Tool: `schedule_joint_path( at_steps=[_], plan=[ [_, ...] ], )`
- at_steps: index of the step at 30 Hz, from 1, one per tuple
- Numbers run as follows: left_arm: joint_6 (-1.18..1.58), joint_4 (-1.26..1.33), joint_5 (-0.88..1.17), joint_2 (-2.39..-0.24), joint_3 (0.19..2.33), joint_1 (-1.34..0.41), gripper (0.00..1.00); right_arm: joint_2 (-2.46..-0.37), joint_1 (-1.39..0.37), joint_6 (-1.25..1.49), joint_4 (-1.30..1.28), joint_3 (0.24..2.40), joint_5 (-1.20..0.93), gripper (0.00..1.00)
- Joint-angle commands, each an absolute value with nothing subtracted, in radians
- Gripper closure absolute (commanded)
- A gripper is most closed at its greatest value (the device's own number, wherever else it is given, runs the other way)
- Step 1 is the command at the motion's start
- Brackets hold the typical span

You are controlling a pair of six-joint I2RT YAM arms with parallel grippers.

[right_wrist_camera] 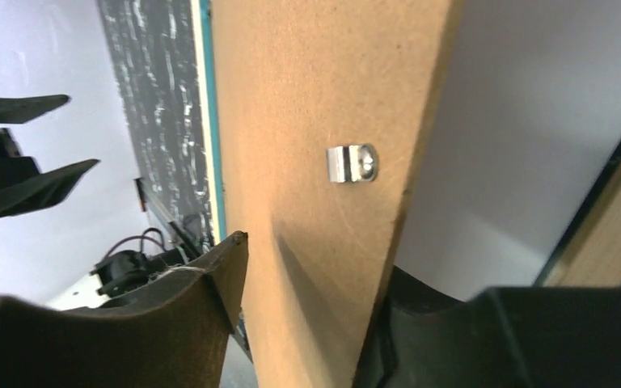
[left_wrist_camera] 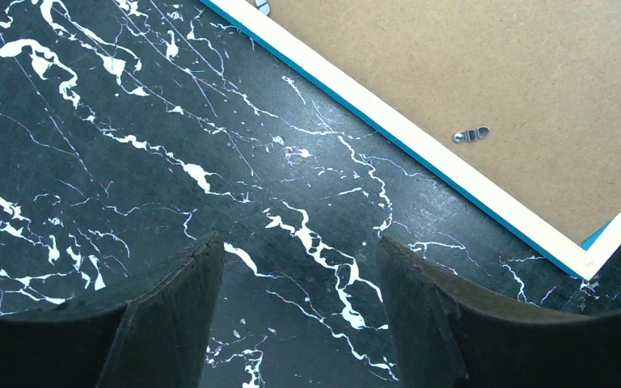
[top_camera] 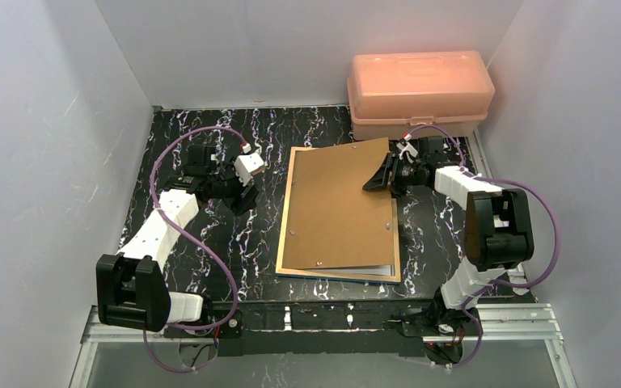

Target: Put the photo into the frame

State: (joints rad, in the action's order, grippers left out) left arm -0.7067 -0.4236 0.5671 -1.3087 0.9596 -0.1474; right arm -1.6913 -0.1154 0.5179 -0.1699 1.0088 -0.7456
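The frame (top_camera: 284, 234) lies face down mid-table, its wood-coloured back edge up. Its pale edge with a blue rim shows in the left wrist view (left_wrist_camera: 420, 141). The brown backing board (top_camera: 340, 202) lies askew on it. My right gripper (top_camera: 378, 179) is part open around the board's far right edge; in the right wrist view (right_wrist_camera: 315, 267) the fingers sit on either side of the raised board (right_wrist_camera: 307, 121). A pale surface (right_wrist_camera: 485, 121) shows under it; the photo's balloon print is not visible. My left gripper (top_camera: 247, 194) is open and empty over the table left of the frame (left_wrist_camera: 301, 242).
A pink plastic box (top_camera: 419, 89) stands at the back right, just behind my right gripper. Small metal clips sit on the board (right_wrist_camera: 352, 163) (left_wrist_camera: 471, 134). White walls enclose the black marbled table (top_camera: 210, 267) on three sides.
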Motion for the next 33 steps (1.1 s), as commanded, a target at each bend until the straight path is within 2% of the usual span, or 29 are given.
schedule_joint_path(
  at_steps=[1, 11, 18, 26, 33],
  plan=[
    [-0.72, -0.45, 0.58, -1.298, 0.955, -0.153, 0.34, -1.692, -0.128, 0.409, -0.317, 1.087, -0.623, 0.39],
    [-0.714, -0.458, 0.583, -1.293, 0.956, -0.153, 0.34, -1.713, -0.2, 0.324, -0.511, 1.225, -0.388, 0.02],
    [-0.72, -0.469, 0.581, -1.288, 0.958, -0.154, 0.35, -1.748, -0.235, 0.318, -0.541, 1.277, -0.36, 0.01],
    [-0.716, -0.476, 0.588, -1.288, 0.966, -0.153, 0.35, -1.798, -0.318, 0.272, -0.69, 1.4, -0.115, 0.01],
    [-0.71, -0.482, 0.591, -1.289, 0.971, -0.153, 0.36, -1.814, -0.344, 0.26, -0.737, 1.447, -0.047, 0.01]
  ],
)
